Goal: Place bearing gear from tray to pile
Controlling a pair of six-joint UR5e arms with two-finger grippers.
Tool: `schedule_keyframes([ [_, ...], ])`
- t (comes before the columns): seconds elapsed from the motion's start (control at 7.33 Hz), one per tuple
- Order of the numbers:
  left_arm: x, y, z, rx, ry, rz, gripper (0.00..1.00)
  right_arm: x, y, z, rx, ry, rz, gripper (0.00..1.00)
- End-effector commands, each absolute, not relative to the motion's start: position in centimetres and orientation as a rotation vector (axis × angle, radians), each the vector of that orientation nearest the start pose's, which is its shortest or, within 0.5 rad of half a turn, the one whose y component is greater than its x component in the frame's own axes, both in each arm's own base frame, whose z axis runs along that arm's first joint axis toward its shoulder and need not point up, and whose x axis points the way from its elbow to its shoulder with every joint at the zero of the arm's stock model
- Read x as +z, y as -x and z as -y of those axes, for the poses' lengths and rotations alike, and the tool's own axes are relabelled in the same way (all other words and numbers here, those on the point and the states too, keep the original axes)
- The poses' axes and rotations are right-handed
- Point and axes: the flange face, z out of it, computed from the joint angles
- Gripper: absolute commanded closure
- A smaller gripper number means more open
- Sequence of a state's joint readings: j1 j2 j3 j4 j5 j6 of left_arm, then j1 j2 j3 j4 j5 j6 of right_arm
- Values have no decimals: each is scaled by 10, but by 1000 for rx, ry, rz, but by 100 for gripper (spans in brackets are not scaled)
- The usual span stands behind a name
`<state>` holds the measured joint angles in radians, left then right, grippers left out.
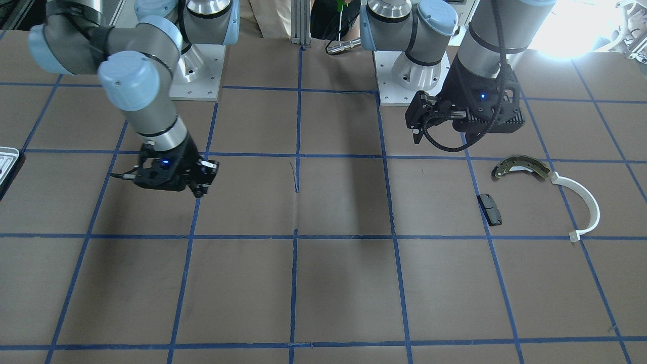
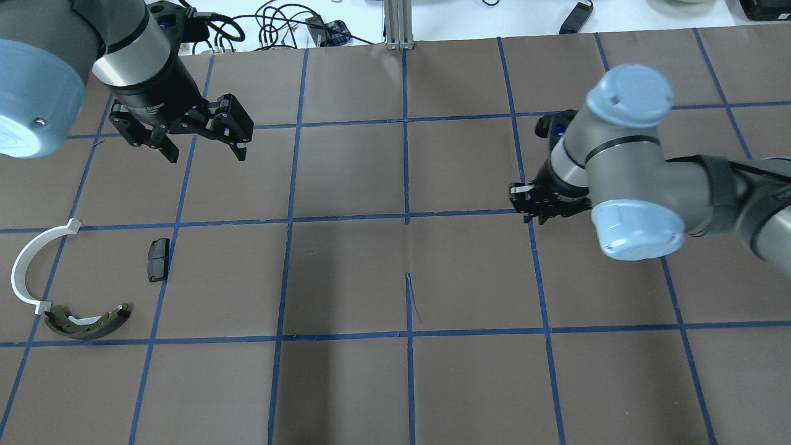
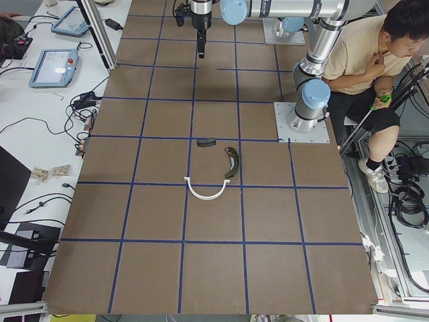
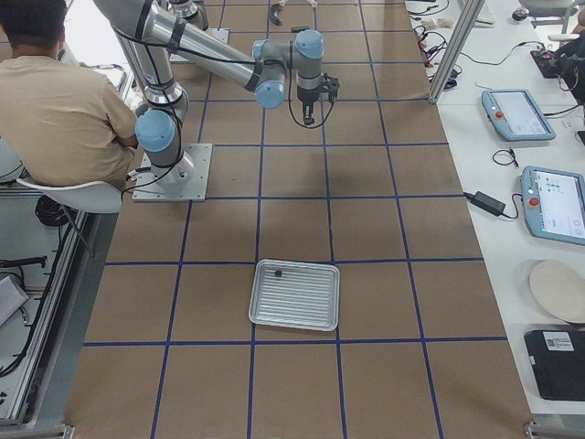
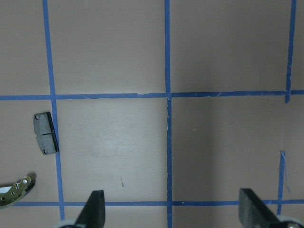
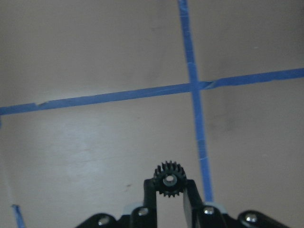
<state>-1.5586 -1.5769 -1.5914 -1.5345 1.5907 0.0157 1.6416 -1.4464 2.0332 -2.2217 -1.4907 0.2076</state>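
Logging layout, big to small. Tabletop (image 2: 346, 278): brown sheet, blue tape grid. Tray (image 4: 302, 302): far out at my right end, holding one small dark item near a corner that is too small to identify. Pile (image 1: 523, 167): at my left end, made up of a white half-ring (image 2: 16, 272), a brake shoe (image 2: 86, 329) touching the ring's near tip, and a black pad (image 2: 158, 259) lying apart from both.

Left hand (image 2: 205, 151): fingers spread wide with nothing between them, hovering beside the pad on the side of the pile toward my right hand.

Right hand (image 2: 524, 204): fingertips clamped on the bearing gear (image 6: 169, 179), a small black toothed wheel held off the tray and over bare tabletop, right of the centre tape line.

Key relation: the pile lies well apart from my right hand, straight across toward my left and slightly nearer my base. My left hand is much closer to it. Judgement: I need either a long crossing carry or a hand-over.
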Motion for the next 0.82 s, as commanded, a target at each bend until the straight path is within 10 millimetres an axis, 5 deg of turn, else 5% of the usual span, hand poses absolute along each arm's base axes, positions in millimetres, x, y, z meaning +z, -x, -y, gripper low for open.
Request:
schedule_keyframes([
  [0.0,479,125,497,-16,-5,-3121,0,237,-289,454,-175,-335,-2984,100],
  [0.27,478,125,497,-14,-7,-3123,0,212,-340,459,-213,-328,-2964,100],
  [0.55,478,125,496,-14,-14,-3121,0,194,-363,475,-201,-297,-2977,99],
  [0.68,478,125,495,-11,-26,-3120,0,191,-362,475,-189,-289,-2985,19],
])
